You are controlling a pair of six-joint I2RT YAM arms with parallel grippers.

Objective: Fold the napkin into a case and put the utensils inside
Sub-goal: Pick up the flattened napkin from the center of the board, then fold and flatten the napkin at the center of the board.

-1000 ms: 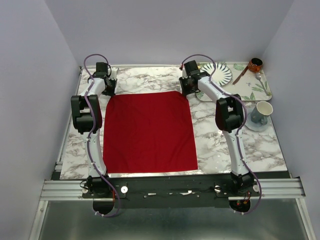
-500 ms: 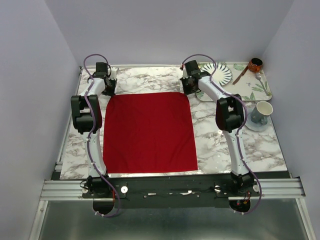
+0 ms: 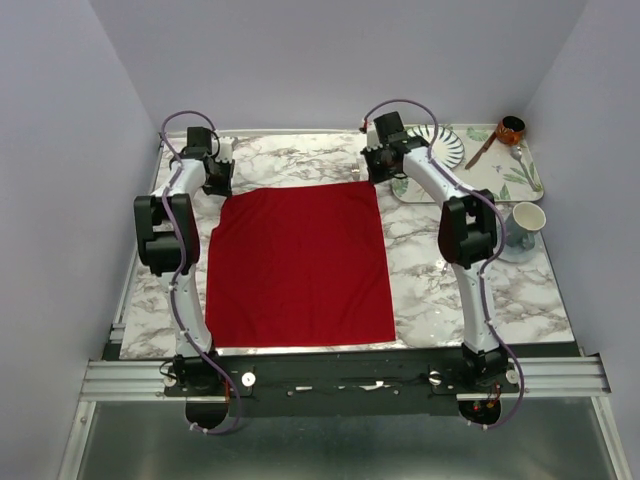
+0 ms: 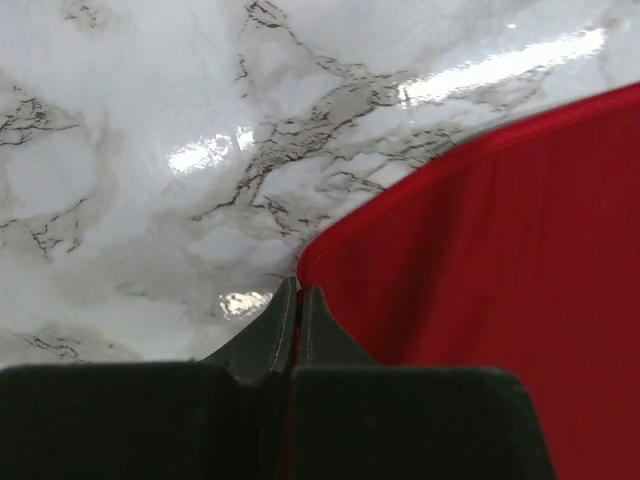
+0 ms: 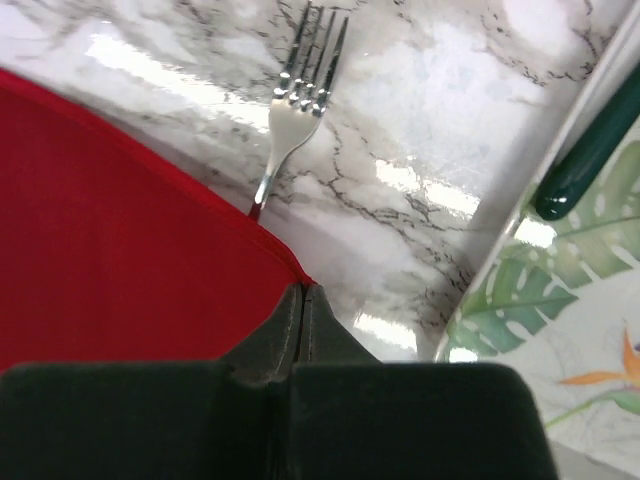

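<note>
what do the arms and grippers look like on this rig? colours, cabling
Both match: the left arm and right arm have white links and bulky black joint housings. A thin purple cable runs along each, looping free near the wrist. The left gripper and right gripper are dark grey-black, with a blocky body and two wedge-shaped fingers. No markings visible.

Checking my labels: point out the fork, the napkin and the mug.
fork [image 5: 296,106]: right wrist view, the head below its tines.
napkin [image 3: 298,262]: top external view, middle of the red cloth.
mug [image 3: 524,220]: top external view, its white inside.
</note>
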